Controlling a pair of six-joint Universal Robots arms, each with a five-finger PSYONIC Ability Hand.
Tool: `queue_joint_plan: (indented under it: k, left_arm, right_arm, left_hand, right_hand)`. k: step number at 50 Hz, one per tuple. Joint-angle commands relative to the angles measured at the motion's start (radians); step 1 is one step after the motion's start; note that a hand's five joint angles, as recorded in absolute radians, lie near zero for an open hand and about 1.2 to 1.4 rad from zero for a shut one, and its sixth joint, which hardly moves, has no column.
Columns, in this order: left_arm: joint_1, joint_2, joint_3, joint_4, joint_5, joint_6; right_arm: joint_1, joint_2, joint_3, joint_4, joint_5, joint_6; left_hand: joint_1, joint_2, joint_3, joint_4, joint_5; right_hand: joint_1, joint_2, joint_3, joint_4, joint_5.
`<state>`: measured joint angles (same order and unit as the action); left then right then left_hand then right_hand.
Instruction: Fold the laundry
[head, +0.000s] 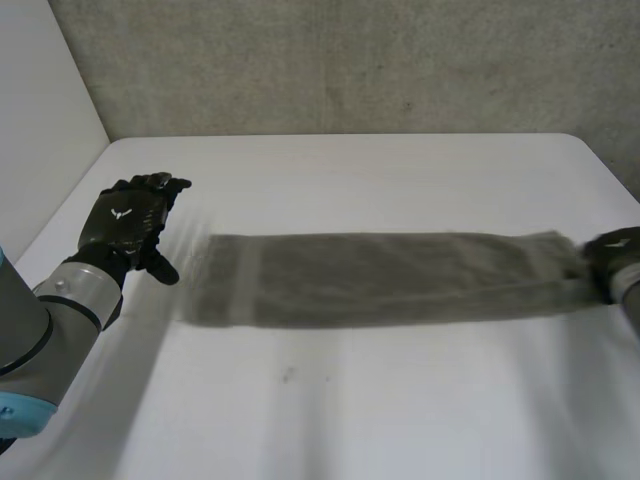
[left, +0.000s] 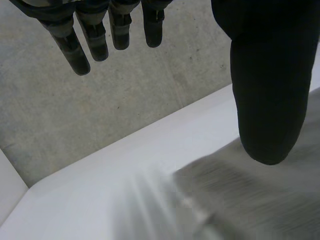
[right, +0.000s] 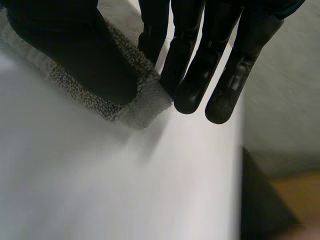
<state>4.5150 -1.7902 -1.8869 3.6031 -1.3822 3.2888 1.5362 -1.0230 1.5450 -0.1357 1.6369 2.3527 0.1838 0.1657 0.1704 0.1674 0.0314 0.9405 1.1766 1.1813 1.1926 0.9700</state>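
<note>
While a long grey terry towel (head: 390, 278) lies stretched across the middle of the white table (head: 330, 420) | left hand (head: 128, 222), small white emblem (head: 121, 213) on its back, fingers relaxed, empty, beside the towel's left end | right hand (right: 75, 50) pinches the towel's right-end corner between thumb and fingers | grey concrete wall (head: 350, 60) behind

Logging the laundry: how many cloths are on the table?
1: a grey towel stretched across the table, one end pinched by the right hand, the other end near the open left hand. None seems hidden.
</note>
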Motion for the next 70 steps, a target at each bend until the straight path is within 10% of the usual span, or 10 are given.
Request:
queue_joint_plan:
  k: [1, 15, 32, 35, 39, 47, 62, 70]
  left_arm:
    - [-0.001, 0.000, 0.000, 0.000, 0.000, 0.000]
    - [-0.002, 0.002, -0.001, 0.000, -0.001, 0.002]
    - [-0.014, 0.002, -0.031, 0.037, 0.000, 0.012]
    - [-0.016, 0.002, -0.037, 0.052, 0.000, 0.014]
    - [-0.017, 0.002, -0.043, 0.062, 0.000, 0.014]
    - [-0.030, 0.002, -0.046, 0.063, 0.002, 0.014]
    - [-0.080, -0.005, -0.055, 0.065, 0.000, 0.014]
    - [-0.083, -0.011, -0.057, 0.065, 0.000, 0.015]
  right_arm:
    - [-0.082, -0.032, -0.046, -0.018, 0.066, -0.110]
    - [0.396, -0.160, -0.052, -0.110, -0.218, 0.092]
    - [0.861, 0.228, -0.284, -0.139, -0.278, 0.085]
    - [0.863, 0.235, -0.286, -0.139, -0.273, 0.089]
    - [0.855, 0.184, -0.284, -0.137, -0.227, 0.112]
    - [0.718, -0.012, -0.176, -0.072, -0.097, 0.247]
    - [0.377, -0.134, 0.198, 0.016, -0.163, 0.399]
    - [0.308, -0.128, 0.300, -0.162, -0.215, 0.402]
  left_hand:
    - [-0.009, 0.009, 0.004, 0.007, -0.031]
    - [-0.009, 0.009, 0.004, 0.007, -0.031]
    - [-0.009, 0.009, 0.004, 0.007, -0.031]
    - [-0.009, 0.009, 0.004, 0.007, -0.031]
    - [-0.009, 0.009, 0.004, 0.007, -0.031]
    - [-0.009, 0.009, 0.004, 0.007, -0.031]
    - [-0.009, 0.009, 0.004, 0.007, -0.031]
    - [-0.009, 0.009, 0.004, 0.007, -0.031]
  right_hand:
    - [0.456, 0.220, 0.215, 0.204, 0.252]
    - [0.456, 0.220, 0.215, 0.204, 0.252]
    - [0.456, 0.220, 0.215, 0.204, 0.252]
    - [0.301, 0.065, 0.060, 0.049, 0.097]
    - [-0.766, -1.002, -1.007, -1.018, -0.970]
    - [-0.766, -1.002, -1.007, -1.018, -0.970]
    - [-0.766, -1.002, -1.007, -1.018, -0.970]
    - [0.454, 0.218, 0.213, 0.202, 0.250]
